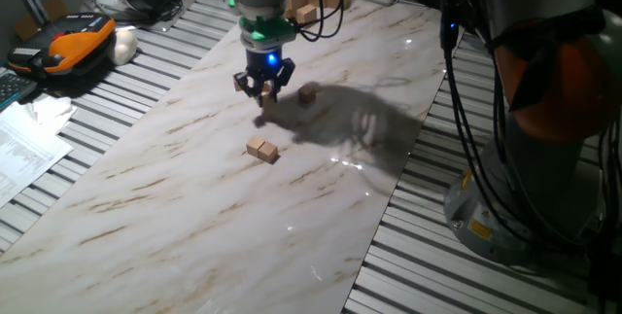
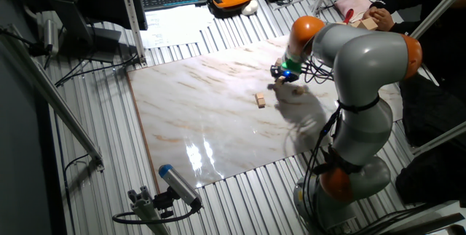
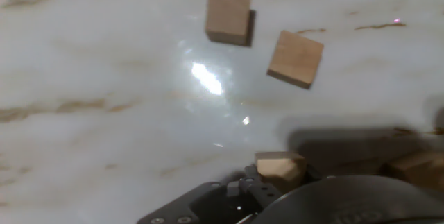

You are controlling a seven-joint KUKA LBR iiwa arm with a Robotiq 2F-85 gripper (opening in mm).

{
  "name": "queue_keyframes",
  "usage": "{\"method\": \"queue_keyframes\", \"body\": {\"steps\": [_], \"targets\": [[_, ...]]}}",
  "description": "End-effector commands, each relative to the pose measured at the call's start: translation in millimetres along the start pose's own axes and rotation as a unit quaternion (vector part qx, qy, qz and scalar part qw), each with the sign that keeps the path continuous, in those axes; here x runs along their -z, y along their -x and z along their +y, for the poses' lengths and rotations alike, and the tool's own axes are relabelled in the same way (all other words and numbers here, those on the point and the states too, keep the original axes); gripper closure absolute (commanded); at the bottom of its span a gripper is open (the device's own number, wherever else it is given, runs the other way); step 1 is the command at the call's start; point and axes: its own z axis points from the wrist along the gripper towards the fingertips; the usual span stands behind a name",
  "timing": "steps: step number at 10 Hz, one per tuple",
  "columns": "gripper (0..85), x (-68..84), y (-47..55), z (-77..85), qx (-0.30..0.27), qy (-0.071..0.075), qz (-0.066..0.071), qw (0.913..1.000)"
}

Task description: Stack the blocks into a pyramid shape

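My jaws are clenched on one small light-tan wooden cube [image 3: 279, 169], which the hand view shows pinched at the bottom edge with a corner turned outward, so it may be sitting skewed in the grip. The black two-finger gripper [image 1: 262, 88] hangs low over the pale marble-patterned bench [image 1: 175, 207]. Two more tan cubes [image 1: 262, 149] lie near each other on the bench ahead of me, the right one [image 3: 296, 58] rotated against the left one [image 3: 228, 16]; a fourth cube [image 1: 307, 93] sits just beside the gripper. My worry is the release: if the held cube is twisted, it will land off square beside the pair, and a fingertip could nudge the loose ones apart. A ragged base row would not carry an upper layer.
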Motion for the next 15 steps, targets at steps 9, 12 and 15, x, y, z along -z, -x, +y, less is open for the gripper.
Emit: {"method": "queue_keyframes", "body": {"steps": [9, 12, 15], "targets": [[85.0, -7.1, -52.4, 62.5, 0.153, 0.025, -0.017, 0.9878], [85.0, -9.1, -54.5, 63.7, 0.161, 0.023, -0.018, 0.9865], [85.0, -13.5, -59.7, 65.3, 0.166, 0.022, -0.021, 0.9857]]}}
